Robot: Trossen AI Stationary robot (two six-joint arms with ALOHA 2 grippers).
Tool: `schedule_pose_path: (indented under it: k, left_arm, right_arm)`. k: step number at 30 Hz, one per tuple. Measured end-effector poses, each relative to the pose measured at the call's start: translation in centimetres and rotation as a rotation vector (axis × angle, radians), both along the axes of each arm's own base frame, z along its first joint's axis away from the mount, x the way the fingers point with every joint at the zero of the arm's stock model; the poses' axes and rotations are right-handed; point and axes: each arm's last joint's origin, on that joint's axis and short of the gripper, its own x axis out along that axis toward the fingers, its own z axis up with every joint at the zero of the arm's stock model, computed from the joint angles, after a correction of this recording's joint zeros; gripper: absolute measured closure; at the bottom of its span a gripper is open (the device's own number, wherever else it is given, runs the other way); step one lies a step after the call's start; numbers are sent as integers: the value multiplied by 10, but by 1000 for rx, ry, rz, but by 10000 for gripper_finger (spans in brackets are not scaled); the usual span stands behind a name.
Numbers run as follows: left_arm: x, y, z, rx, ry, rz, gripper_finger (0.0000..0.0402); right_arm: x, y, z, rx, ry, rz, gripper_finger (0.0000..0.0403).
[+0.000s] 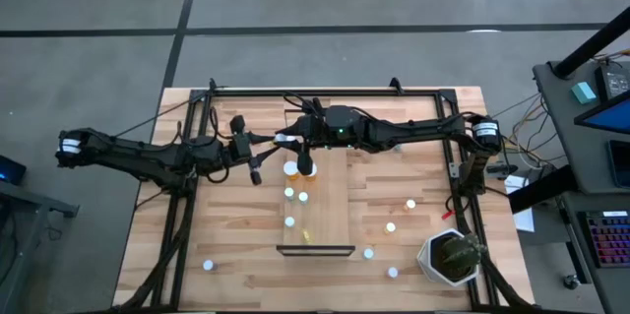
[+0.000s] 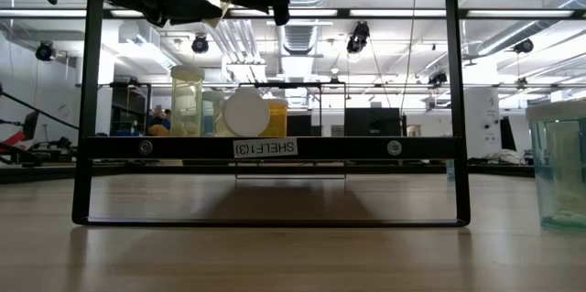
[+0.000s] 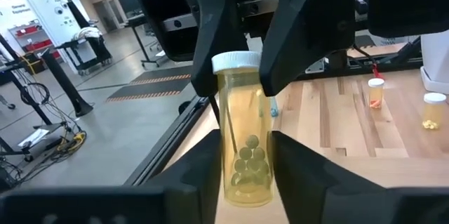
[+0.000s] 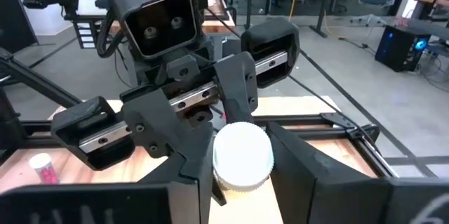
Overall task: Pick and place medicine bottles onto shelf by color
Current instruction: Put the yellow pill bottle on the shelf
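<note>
A yellowish see-through medicine bottle [image 3: 245,147] with a white cap and greenish round pills hangs tilted, cap end up, in the air above the far end of the shelf [image 1: 330,206]. My left gripper [image 3: 245,182] is shut on its bottom end, reaching from the table's left. My right gripper [image 4: 242,175] is part open around its cap, reaching from the right. In the high view the two meet at the bottle [image 1: 285,139]. Several small bottles [image 1: 290,194] stand on the light-wood shelf. My left gripper pinches the bottle's body near its bottom end [image 3: 235,175] between its two fingers. The fingers lie level, across the bottle, coming from the table's left. The bottle is clear of the shelf, cap pointing away from this gripper. My right gripper has the white cap [image 4: 242,155] between its two fingers, one on each side of the cap's rim. It comes level from the table's right, facing the cap's top. The left wrist view shows its fingers [image 3: 302,34] flanking the cap.
Loose white-capped bottles [image 1: 391,226] stand on the table right of the shelf, and one [image 1: 208,266] stands near the front left. A potted plant [image 1: 451,258] sits at the front right. The shelf's dark rail [image 2: 265,147] bears a label. A black frame borders the table.
</note>
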Motion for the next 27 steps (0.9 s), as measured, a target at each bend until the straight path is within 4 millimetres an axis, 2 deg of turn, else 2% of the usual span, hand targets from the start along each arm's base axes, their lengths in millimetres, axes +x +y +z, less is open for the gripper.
schedule_pose_path:
  k: [6,10,19,27]
  left_arm:
    - [0,0,-1,0,8,-6,245]
    - [-2,0,-3,1,39,-5,227]
    - [-5,0,-6,1,80,-3,224]
    - [-8,0,-5,2,80,1,224]
  right_arm:
    - [-1,-1,-2,13,63,-7,298]
    - [-3,-2,0,21,118,-12,298]
    - [-8,-5,-1,57,299,-26,298]
    - [-15,-19,-17,119,412,-79,297]
